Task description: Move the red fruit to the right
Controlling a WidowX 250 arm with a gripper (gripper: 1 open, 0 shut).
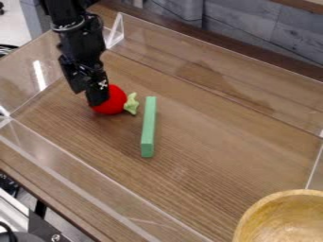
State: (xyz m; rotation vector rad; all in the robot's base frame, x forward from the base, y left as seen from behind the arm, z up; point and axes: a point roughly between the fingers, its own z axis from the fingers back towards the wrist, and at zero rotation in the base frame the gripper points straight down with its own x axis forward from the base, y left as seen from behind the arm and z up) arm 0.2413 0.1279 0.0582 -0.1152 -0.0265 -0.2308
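Bowl [285, 221] cut off lower right, insides hard to read; my black gripper [100, 93] partly hides the red fruit [113, 100], upper left, can't tell if fingers grip it.

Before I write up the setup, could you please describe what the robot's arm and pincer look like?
The arm is black with dark, bulky segments, and its pincer is black too. I can make out a small white marking on the pincer.

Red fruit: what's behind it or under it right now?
Behind the red fruit, bare wooden table shows, partly blocked by the end effector at its side. What lies directly under the fruit is covered and can't be seen.
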